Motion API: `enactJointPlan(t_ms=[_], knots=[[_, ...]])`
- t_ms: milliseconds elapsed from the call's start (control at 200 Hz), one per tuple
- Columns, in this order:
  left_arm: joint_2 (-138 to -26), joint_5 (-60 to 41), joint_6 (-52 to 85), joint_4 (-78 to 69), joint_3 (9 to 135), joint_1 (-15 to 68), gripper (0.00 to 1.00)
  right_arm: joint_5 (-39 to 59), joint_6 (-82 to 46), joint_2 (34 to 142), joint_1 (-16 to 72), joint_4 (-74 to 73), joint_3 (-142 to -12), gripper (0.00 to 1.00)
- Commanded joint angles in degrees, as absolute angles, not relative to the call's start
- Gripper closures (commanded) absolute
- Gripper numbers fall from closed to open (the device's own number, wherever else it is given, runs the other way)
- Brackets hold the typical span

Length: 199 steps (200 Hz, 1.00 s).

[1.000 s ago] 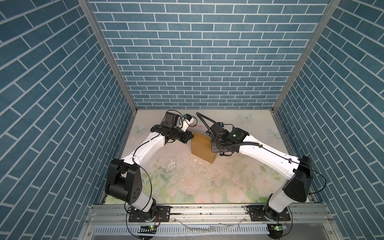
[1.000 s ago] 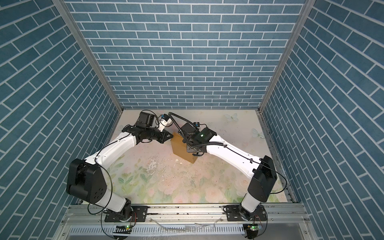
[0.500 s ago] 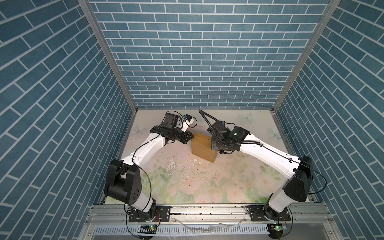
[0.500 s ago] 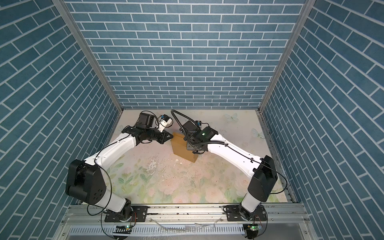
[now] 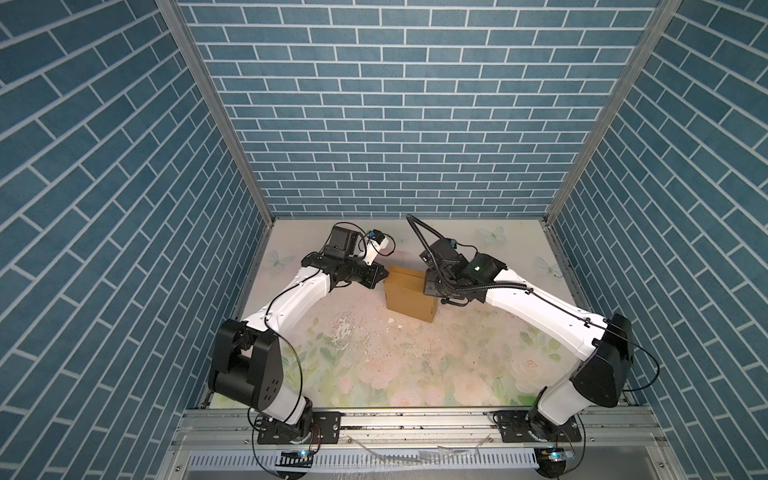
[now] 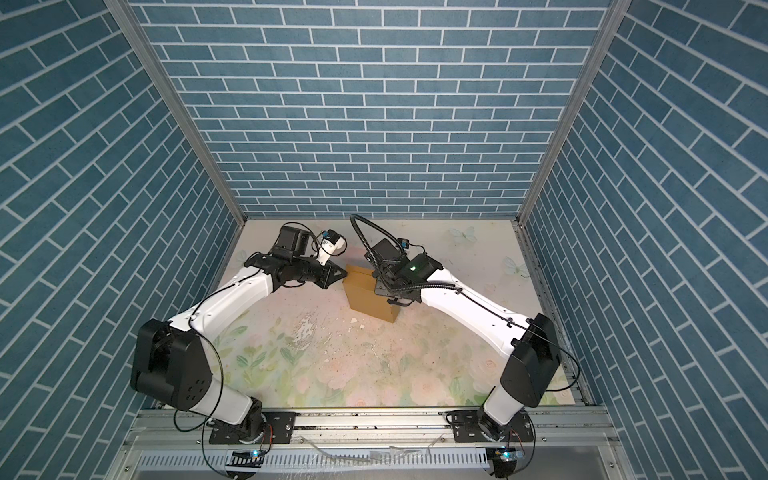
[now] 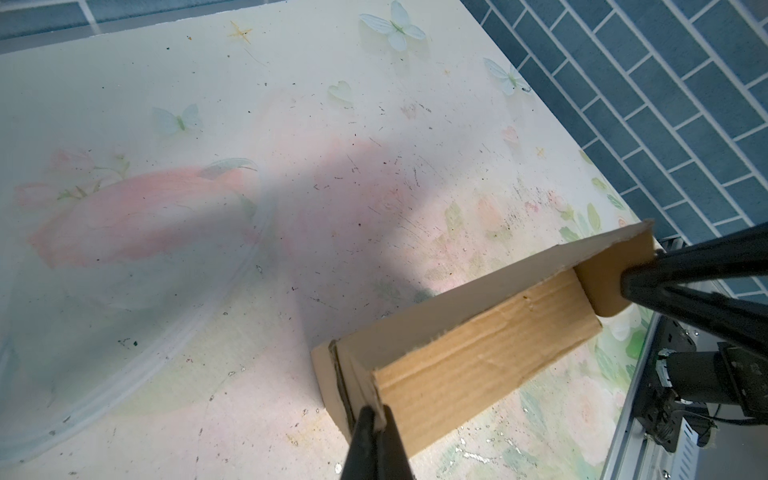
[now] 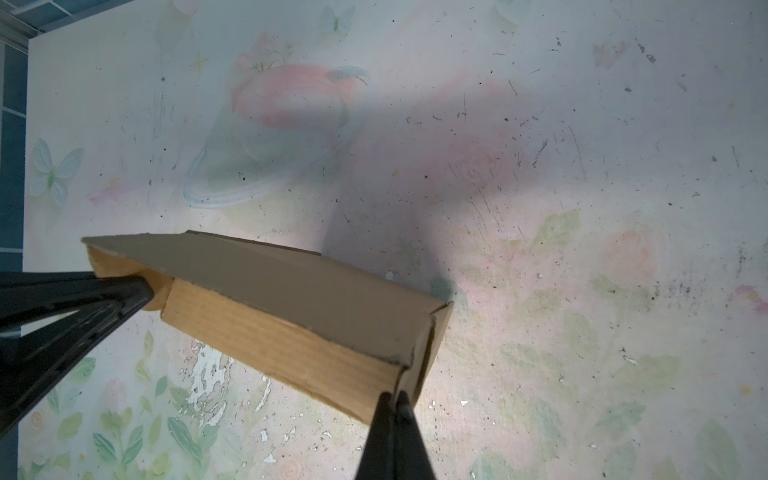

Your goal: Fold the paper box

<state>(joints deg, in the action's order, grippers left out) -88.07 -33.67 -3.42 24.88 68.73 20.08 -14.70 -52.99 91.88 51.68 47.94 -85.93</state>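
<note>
The paper box (image 5: 409,297) (image 6: 370,300) is a brown cardboard block standing open on the table, between the two arms in both top views. My left gripper (image 5: 384,277) (image 7: 376,415) is shut, with its tips against the corner edge at the box's left end (image 7: 478,365). My right gripper (image 5: 428,286) (image 8: 395,399) is shut too, its tips touching the corner at the right end (image 8: 291,332). A rounded tab (image 7: 602,286) sticks out at each end. The left wrist view shows the right gripper (image 7: 625,286) touching that tab, and the right wrist view shows the left gripper (image 8: 149,291) meeting its tab.
The floral table (image 5: 374,365) has a flaked white patch (image 5: 343,332) in front of the box. Blue brick walls close in three sides, and a metal rail (image 5: 415,419) with both arm bases runs along the front edge.
The right wrist has edged slightly toward the back. The box and the left arm have hardly moved.
</note>
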Motion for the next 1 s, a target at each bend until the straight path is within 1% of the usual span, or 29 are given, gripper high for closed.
enactJointPlan(t_ms=[0, 185, 580, 735, 815, 920, 990], knots=[[-88.85, -34.78, -3.33, 28.21, 67.1, 21.49, 0.98, -12.3, -56.25, 90.49, 51.71, 44.21, -84.59, 1.0], [-88.95, -34.64, -3.34, 28.3, 67.23, 21.57, 0.98, -13.87, -56.53, 89.63, 51.59, 45.35, -82.56, 1.0], [-89.2, -34.57, -3.29, 28.26, 67.3, 21.54, 0.98, -13.54, -58.0, 89.06, 51.36, 43.7, -78.7, 1.0], [-89.3, -34.63, -3.32, 28.13, 67.15, 21.56, 0.98, -12.24, -57.96, 89.04, 51.02, 41.72, -79.54, 1.0], [-89.29, -34.58, -3.31, 28.13, 67.15, 21.57, 0.98, -12.99, -57.49, 89.61, 50.9, 42.96, -81.75, 1.0], [-89.28, -34.7, -3.29, 28.21, 67.37, 21.58, 0.98, -14.72, -57.62, 90.09, 51.0, 46.78, -82.44, 0.86], [-89.3, -34.67, -3.22, 28.3, 67.48, 21.53, 0.98, -15.66, -58.27, 89.84, 50.99, 48.07, -81.37, 0.79]])
